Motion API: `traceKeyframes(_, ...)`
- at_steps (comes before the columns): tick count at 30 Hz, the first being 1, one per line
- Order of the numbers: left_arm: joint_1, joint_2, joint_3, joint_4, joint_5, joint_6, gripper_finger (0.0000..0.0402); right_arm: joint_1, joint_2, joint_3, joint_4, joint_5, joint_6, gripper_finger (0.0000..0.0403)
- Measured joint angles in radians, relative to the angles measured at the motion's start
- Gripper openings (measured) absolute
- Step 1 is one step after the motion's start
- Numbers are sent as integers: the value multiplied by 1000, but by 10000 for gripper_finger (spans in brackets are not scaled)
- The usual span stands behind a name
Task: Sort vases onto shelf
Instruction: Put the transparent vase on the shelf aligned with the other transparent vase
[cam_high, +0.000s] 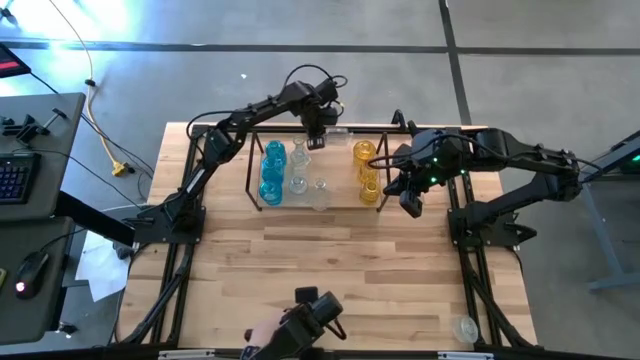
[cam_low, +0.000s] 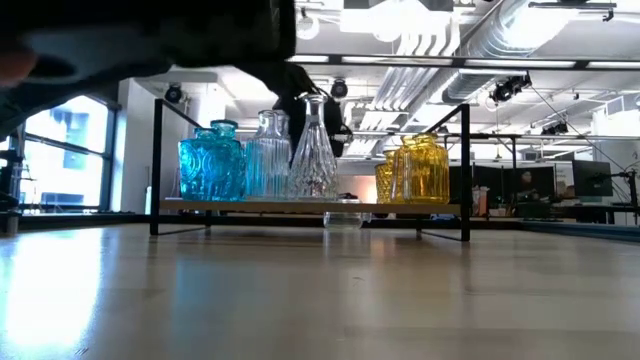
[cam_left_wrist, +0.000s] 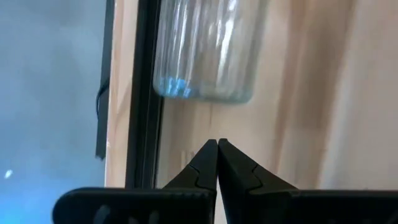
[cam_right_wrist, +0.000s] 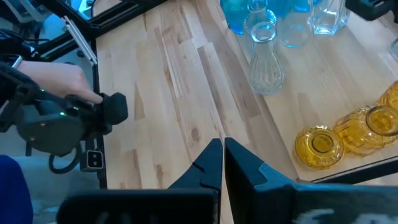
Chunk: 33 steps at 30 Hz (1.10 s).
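Your pale wood table (cam_high: 330, 270) sits on a grey workshop floor. The shelf (cam_high: 252, 190), at twelve o'clock on it, holds the vases (cam_high: 272, 172) grouped by colour: blue at nine, clear in the middle, amber at three. Left gripper (cam_high: 316, 140) hovers clenched and empty behind the clear ones; right gripper (cam_high: 411, 205) likewise at the shelf's three o'clock end.

- I see a light wood table (cam_high: 330, 260) carrying the shelf (cam_high: 340, 205) at its far centre.
- On the shelf: blue vases (cam_high: 271, 172) left, clear vases (cam_high: 300, 170) middle, amber vases (cam_high: 367, 170) right.
- One clear vase (cam_high: 464, 328) stands alone near-right.
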Motion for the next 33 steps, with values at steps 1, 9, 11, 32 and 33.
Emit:
traceKeyframes(1, 0, 0, -14, 2, -21, 2, 0, 1, 0, 0, 0, 0, -2, 0)
traceKeyframes(9, -4, 1, -60, 134, -41, -18, 0, 2, 0, 0, -1, -8, -2, 0)
traceKeyframes(11, -9, 1, -60, 163, -3, -25, 0, 2, 0, 0, -1, -9, -2, 0)
traceKeyframes(32, -41, 1, -60, 242, 141, -113, 0, 2, 0, 0, -1, -31, 9, 0)
traceKeyframes(33, -40, 1, -60, 231, 166, -100, 0, 2, 0, 0, -1, -32, 9, 0)
